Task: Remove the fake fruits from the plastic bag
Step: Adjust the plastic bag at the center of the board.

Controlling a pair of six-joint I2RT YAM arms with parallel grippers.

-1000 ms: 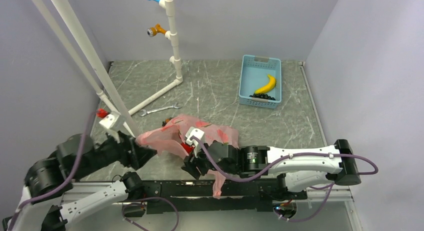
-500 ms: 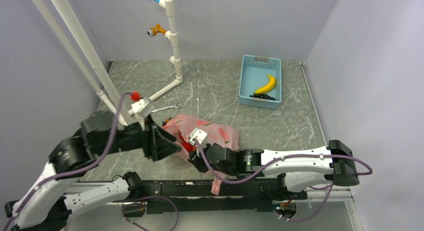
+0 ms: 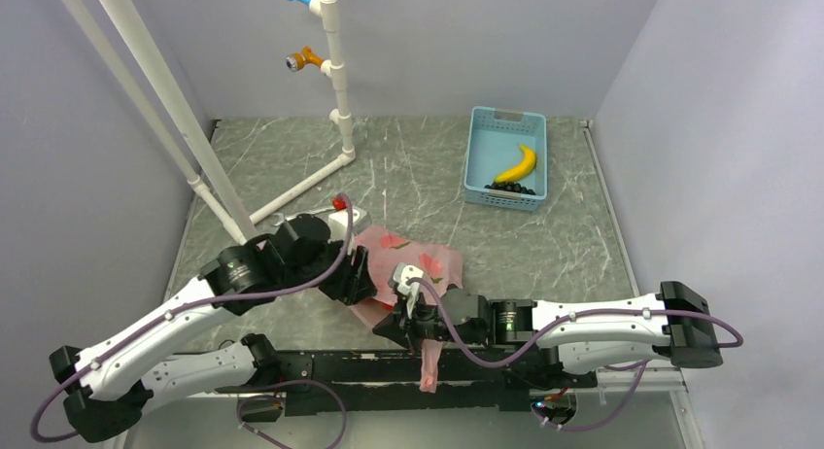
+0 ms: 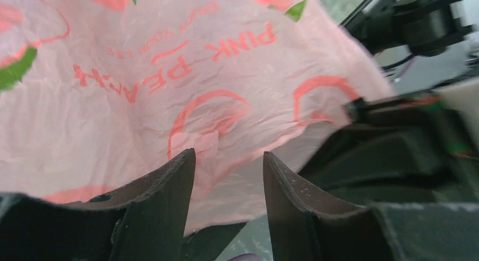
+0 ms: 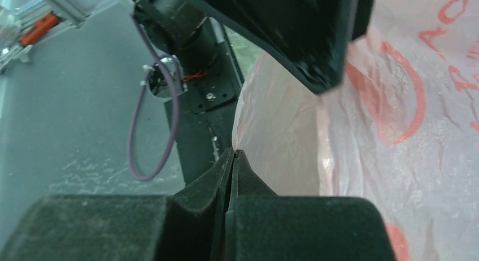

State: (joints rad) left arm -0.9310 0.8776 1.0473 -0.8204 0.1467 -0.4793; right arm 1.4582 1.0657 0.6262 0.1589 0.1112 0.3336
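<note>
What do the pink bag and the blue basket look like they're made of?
The pink bag looks like thin plastic film: translucent, crinkled, printed with red lettering. The blue basket looks like rigid moulded plastic, with slotted walls.

The crinkly translucent pink plastic bag (image 3: 428, 262), printed with red fruit and green leaves, lies crumpled at the desk's (image 3: 437, 177) near edge, one strip seemingly hanging over.

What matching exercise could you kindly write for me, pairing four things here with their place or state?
Column one:
1. yellow plastic banana
2. thin pink printed plastic bag
3. left jaws
4. right jaws

Column two:
A. pinched shut on pink film
B. in the light blue slotted basket
C. crumpled on the grey marbled table
D. apart, facing the bag

Pairs: 1-B, 2-C, 3-D, 4-A.
</note>
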